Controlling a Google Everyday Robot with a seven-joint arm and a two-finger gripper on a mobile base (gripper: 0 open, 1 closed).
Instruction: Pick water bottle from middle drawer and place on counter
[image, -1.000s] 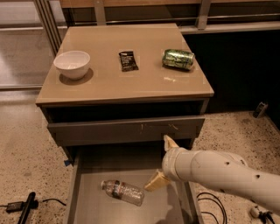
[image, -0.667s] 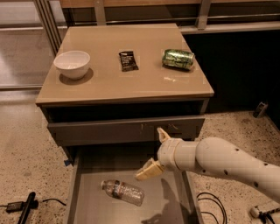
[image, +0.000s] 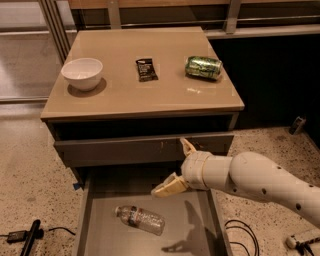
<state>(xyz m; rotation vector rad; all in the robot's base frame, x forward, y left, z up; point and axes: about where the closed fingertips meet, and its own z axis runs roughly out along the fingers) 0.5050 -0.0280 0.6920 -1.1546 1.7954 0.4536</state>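
Note:
The water bottle (image: 140, 219) lies on its side on the grey floor of the open middle drawer (image: 195, 230), cap toward the left. My gripper (image: 176, 166) is open and empty, with one finger (image: 188, 146) up by the drawer front above and the other finger (image: 166, 187) pointing down-left. It hovers over the drawer, above and to the right of the bottle, not touching it. The tan counter (image: 165, 97) tops the cabinet.
On the counter stand a white bowl (image: 82, 73) at the left, a dark snack packet (image: 146, 69) in the middle and a green drink can (image: 203, 67) at the right. A closed drawer front (image: 115, 148) sits above the open drawer. Cables (image: 240, 232) lie on the floor.
My gripper and arm have moved up and to the left over the drawer, ending higher, near the upper drawer front. The bottle has not moved.

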